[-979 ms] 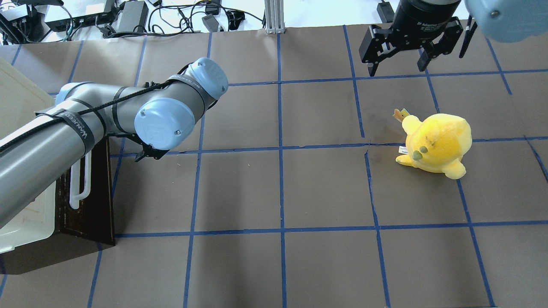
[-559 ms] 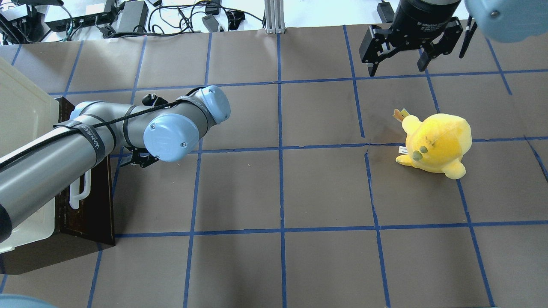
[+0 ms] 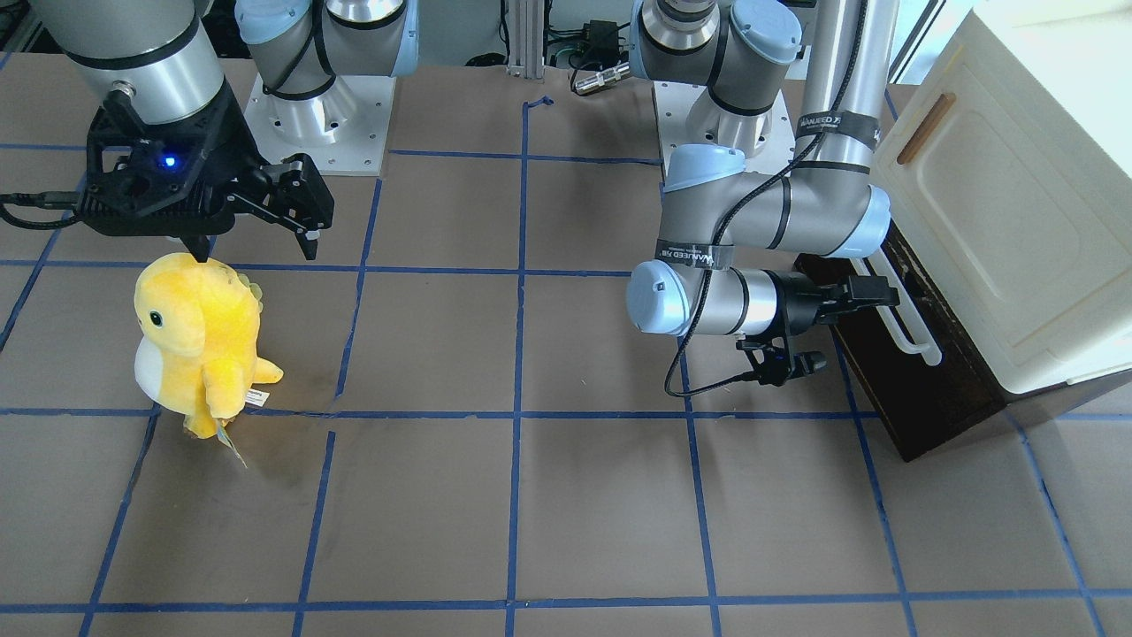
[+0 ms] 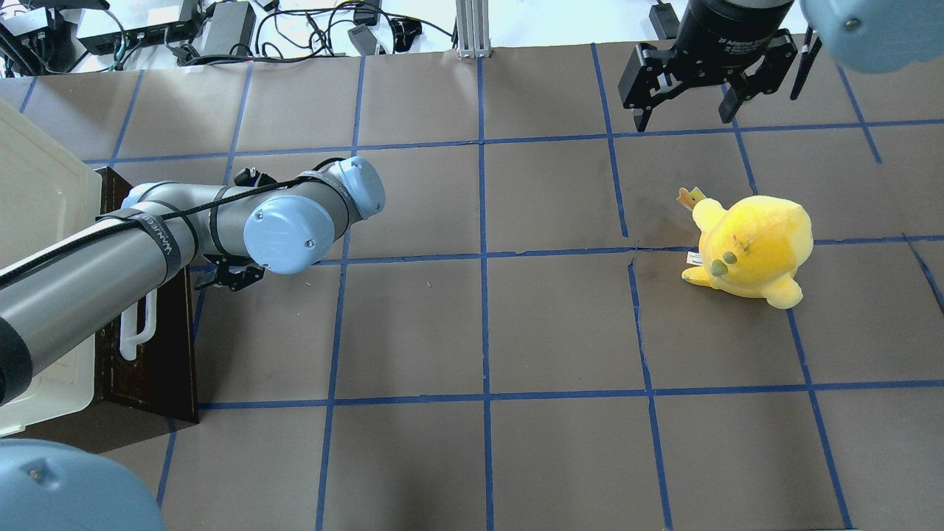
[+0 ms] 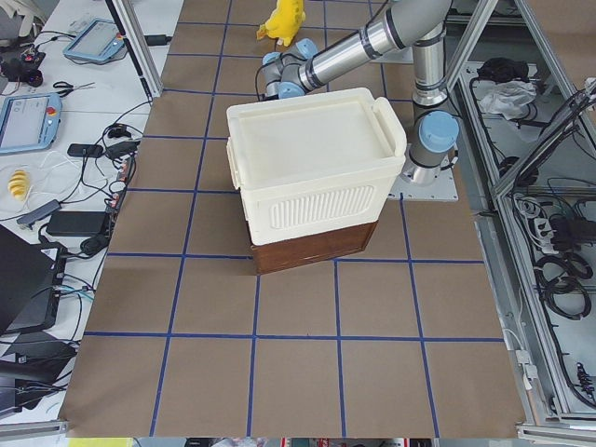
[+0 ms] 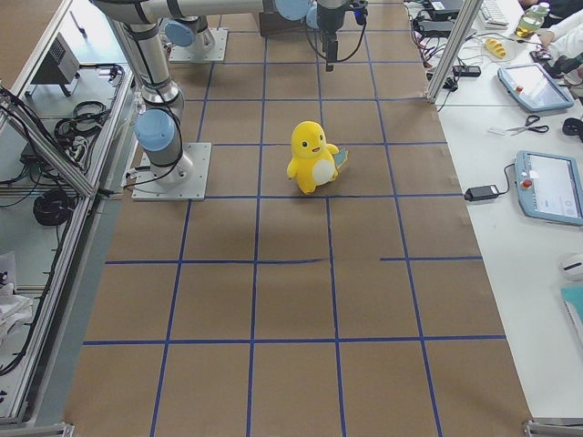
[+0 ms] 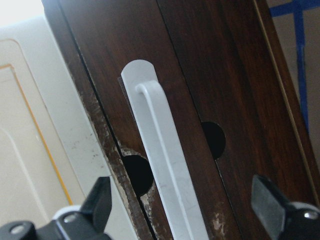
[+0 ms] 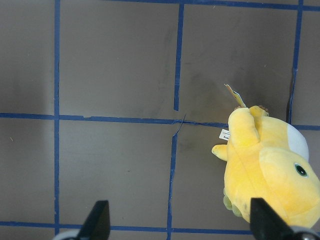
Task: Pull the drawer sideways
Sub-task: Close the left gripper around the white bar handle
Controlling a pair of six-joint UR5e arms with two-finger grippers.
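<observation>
Since a second ago the left arm (image 4: 88, 273) has swung in toward the left edge of the bench (image 4: 479, 332). That has brought the left gripper (image 3: 871, 292) up to the drawer (image 3: 920, 389). The right gripper (image 4: 686, 96) and the plush toy (image 4: 748, 247) are where they were.

The drawer sits at the bench's left edge under a cream cabinet (image 3: 1061, 115), with its dark front turned toward the middle of the bench. In the left wrist view the left gripper's jaws are spread wide. The white handle (image 7: 160, 165) runs between the two fingertips (image 7: 97, 200), and neither touches it. The right gripper hangs above the bench toward the right edge, jaws apart and holding nothing, near the plush toy.

The cabinet's door (image 3: 982, 239) is shut and the drawer's inside is hidden, so I cannot tell what either holds.
</observation>
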